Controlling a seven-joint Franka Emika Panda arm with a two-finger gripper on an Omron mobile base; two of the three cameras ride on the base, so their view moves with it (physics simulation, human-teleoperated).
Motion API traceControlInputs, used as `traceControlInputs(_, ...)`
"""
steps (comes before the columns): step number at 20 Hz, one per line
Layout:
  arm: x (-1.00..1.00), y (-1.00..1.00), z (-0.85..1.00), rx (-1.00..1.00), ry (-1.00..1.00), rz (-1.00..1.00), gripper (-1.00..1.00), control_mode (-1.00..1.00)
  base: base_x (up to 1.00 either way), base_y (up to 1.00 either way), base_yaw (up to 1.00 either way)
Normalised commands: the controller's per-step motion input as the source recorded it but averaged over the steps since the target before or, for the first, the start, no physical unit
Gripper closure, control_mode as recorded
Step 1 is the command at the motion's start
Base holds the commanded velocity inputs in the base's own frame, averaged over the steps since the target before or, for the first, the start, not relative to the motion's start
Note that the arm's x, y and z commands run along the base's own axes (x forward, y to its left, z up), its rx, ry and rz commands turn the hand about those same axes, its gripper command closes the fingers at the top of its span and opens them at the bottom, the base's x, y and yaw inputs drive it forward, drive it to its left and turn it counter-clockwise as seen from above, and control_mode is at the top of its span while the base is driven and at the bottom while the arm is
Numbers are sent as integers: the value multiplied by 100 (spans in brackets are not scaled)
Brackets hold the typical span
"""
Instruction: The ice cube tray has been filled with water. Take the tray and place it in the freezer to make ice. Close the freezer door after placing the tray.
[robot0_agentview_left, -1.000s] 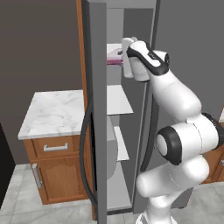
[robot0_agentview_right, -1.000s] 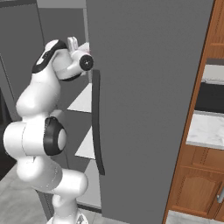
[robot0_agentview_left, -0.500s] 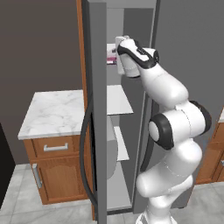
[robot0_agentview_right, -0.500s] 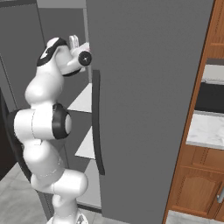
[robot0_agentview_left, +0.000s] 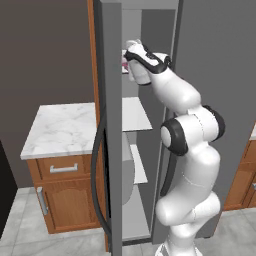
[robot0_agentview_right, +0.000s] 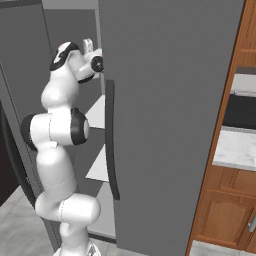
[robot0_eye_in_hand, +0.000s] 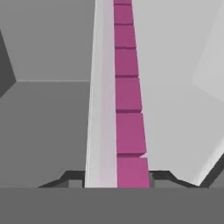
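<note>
1 ice cube tray (robot0_eye_in_hand: 114, 109) – at least 7 magenta cells

The pincer (robot0_eye_in_hand: 117, 177) reaches into the freezer (robot0_agentview_left: 142, 30) at its upper level, closed on the tray (robot0_eye_in_hand: 116, 100), which runs straight ahead of it. Left of it stands the open door (robot0_agentview_left: 111, 125), close by; right of it the freezer's side wall. Ahead, open grey space runs to the back wall. A white shelf (robot0_agentview_left: 134, 114) lies below, with clear room between. Behind the pincer the opening is taken by the arm itself.
</note>
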Motion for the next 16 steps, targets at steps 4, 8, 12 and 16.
traceControlInputs(4, 68, 0, 0, 0, 5, -5, 100, -100, 0, 0, 0)
traceControlInputs(8, 65, 2, 0, 0, 7, -5, -100, -100, 0, 0, 0)
traceControlInputs(12, 24, 1, 0, 0, 4, -3, -100, -100, 0, 0, 0)
traceControlInputs(16, -17, 0, -2, 0, 0, 0, -100, -100, 0, 0, 0)
